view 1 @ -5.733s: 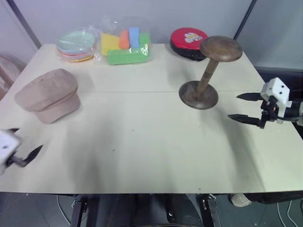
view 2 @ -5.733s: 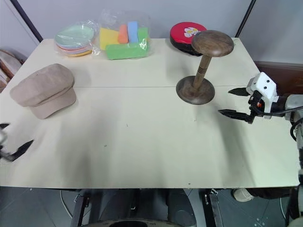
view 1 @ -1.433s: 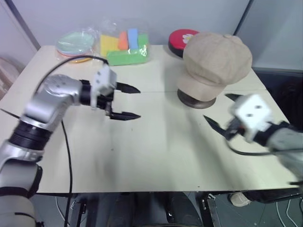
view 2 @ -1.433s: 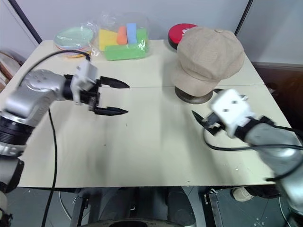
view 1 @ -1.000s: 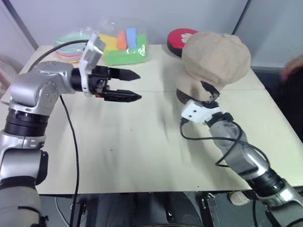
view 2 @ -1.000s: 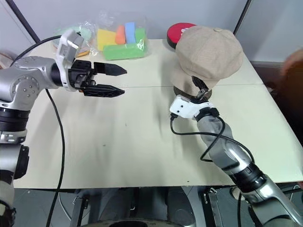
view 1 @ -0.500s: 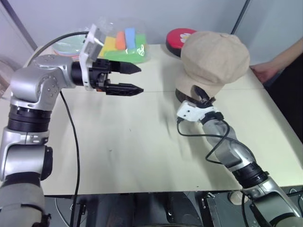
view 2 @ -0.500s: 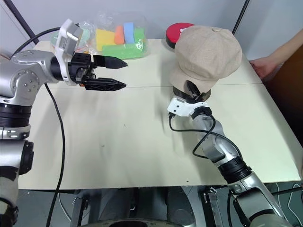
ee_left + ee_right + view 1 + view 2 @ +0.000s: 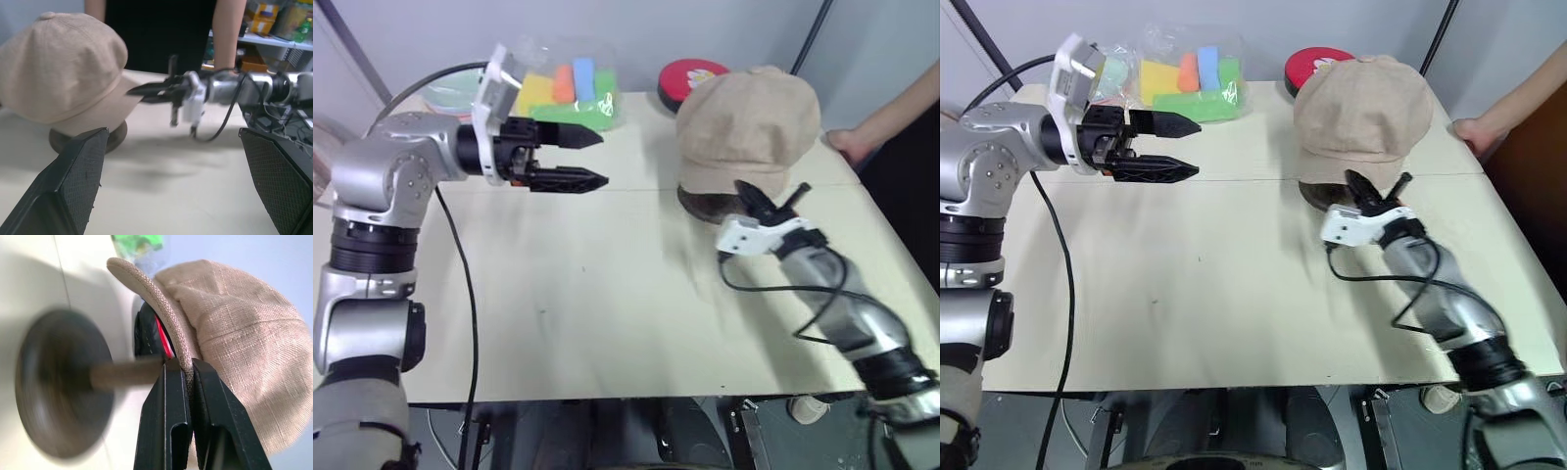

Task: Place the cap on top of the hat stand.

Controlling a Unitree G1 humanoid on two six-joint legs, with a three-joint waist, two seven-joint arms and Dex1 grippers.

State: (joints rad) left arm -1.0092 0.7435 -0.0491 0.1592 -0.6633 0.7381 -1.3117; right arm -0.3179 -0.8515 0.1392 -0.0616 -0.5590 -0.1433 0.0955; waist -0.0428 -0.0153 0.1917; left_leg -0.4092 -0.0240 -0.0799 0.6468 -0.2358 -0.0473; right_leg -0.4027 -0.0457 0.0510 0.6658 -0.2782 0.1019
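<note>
The beige cap [image 9: 749,127] sits over the top of the dark brown hat stand, whose round base [image 9: 703,205] shows under it at the table's far right. My right gripper [image 9: 747,190] reaches in from the near side and is shut on the cap's brim [image 9: 182,357]; the right wrist view shows the fabric pinched between both fingers, with the stand's stem [image 9: 124,373] and base [image 9: 56,387] beyond. My left gripper [image 9: 597,158] hovers open and empty above the table's far left half, pointing toward the cap [image 9: 58,63].
A bag of coloured foam blocks [image 9: 570,86] and stacked plates [image 9: 450,96] lie at the back left. A red and black pad [image 9: 690,76] sits behind the stand. A person's hand [image 9: 847,147] rests on the table's right edge.
My right gripper has shut on the cap's brim and moved left. The cap has moved from the table's left side onto the stand. The left arm has moved up and to the right.
</note>
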